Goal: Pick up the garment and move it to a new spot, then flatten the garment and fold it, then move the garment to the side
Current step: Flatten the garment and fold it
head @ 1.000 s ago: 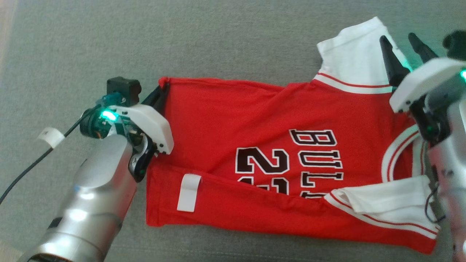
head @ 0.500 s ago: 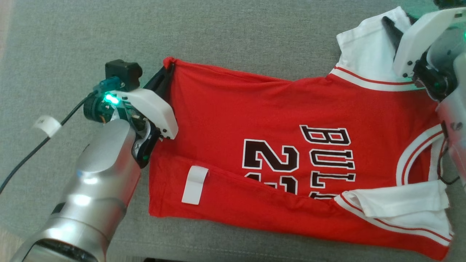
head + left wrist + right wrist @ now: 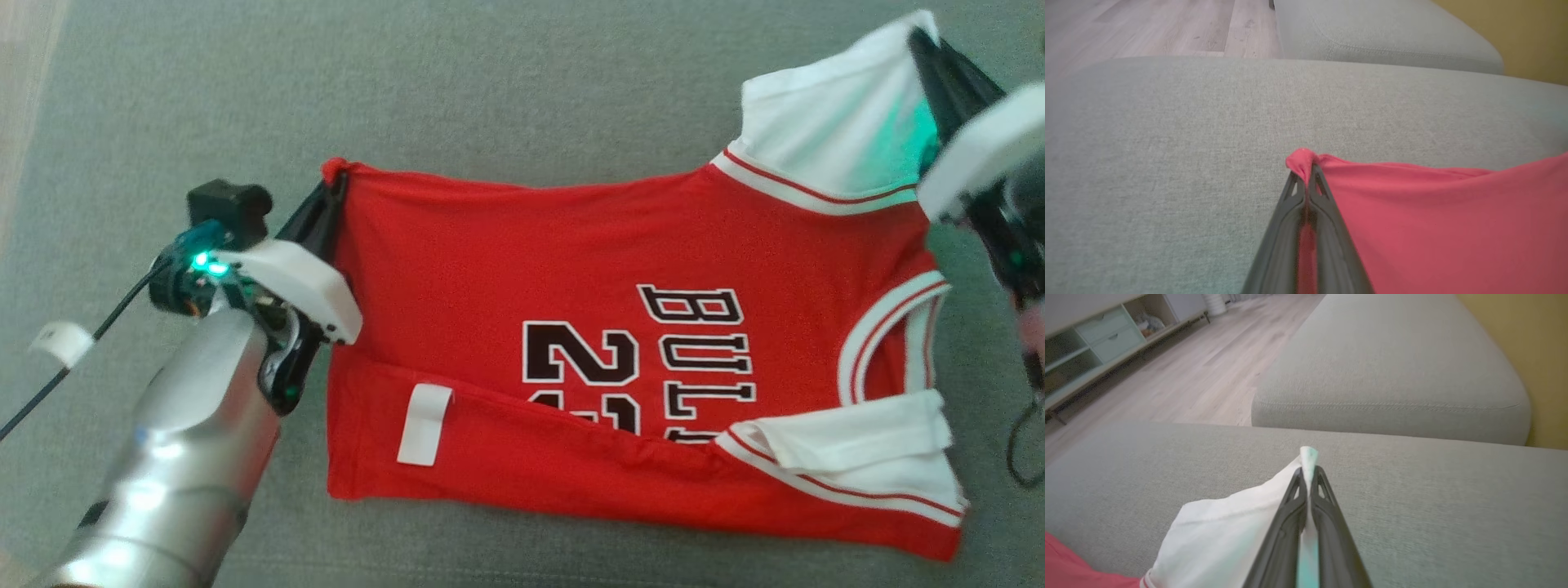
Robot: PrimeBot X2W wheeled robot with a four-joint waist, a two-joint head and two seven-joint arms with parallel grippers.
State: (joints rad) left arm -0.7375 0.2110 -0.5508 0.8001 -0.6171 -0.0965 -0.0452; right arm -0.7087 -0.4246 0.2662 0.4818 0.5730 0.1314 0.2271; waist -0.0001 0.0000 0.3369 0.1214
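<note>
Garment (image 3: 571,269): red basketball jersey with white sleeves, red-and-white striped trim, black white-outlined "BUL" lettering and a number 2, and a white tag (image 3: 424,412) near the hem. It lies spread over the centre and right of the head view on a grey sofa cushion (image 3: 490,98). The hem is at frame left, the collar at frame right. The lower long edge is folded up over the body and covers the bottom of the print. The lower white sleeve is folded in at lower right, and the upper white sleeve sticks out at upper right.

Left pincer (image 3: 333,181), mid-left of the head view: fingers pressed together on the upper hem corner. In the left wrist view a red nub of cloth pokes past the tips. The silver forearm (image 3: 188,457) rises from lower left, fingers angled up and right.

Right pincer (image 3: 927,41), upper right: clamped on the corner of the upper white sleeve. In the right wrist view white cloth is pinched between the fingers, with a bit past the tips. Its arm enters from the right edge, blurred.

Wood floor (image 3: 1200,367) and yellow wall (image 3: 1535,343) lie beyond the cushion.
</note>
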